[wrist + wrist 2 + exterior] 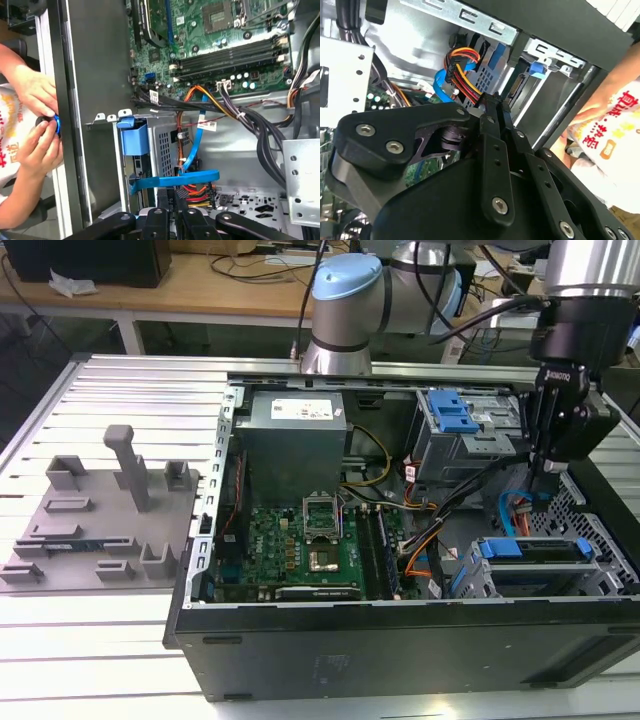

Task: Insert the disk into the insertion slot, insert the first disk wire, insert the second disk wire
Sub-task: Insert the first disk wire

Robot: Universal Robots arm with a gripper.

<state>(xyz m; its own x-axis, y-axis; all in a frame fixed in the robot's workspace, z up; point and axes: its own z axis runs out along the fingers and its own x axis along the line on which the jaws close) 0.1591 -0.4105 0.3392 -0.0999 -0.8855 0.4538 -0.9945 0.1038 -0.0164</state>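
**Exterior view.** An open black tower computer case [400, 650] lies on a ribbed aluminium table [130, 400]. The black two-fingered gripper [545, 478] hangs inside the case at the exterior view's right, above the grey perforated sheet-metal insertion slot [476, 578]. The silver disk, seen by the edge of its bright-blue plastic caddy [530, 548], sits in that slot. A grey moulded fixture plate [95, 530] rests on the table beside the case.

**Second wrist view.** The gripper [496, 100] has its fingers drawn close together at the end of a red, yellow, orange and black wire bundle [465, 67]. They clamp its plug. A flat blue cable [439, 84] runs just beside the bundle. A person's hand [597, 107] lies outside the case wall.

**First wrist view.** The gripper [173, 197] is next to the wire bundle [197, 190]. The flat blue cable [175, 179] crosses the insertion slot [165, 145]. A green motherboard [220, 30] lies beyond.
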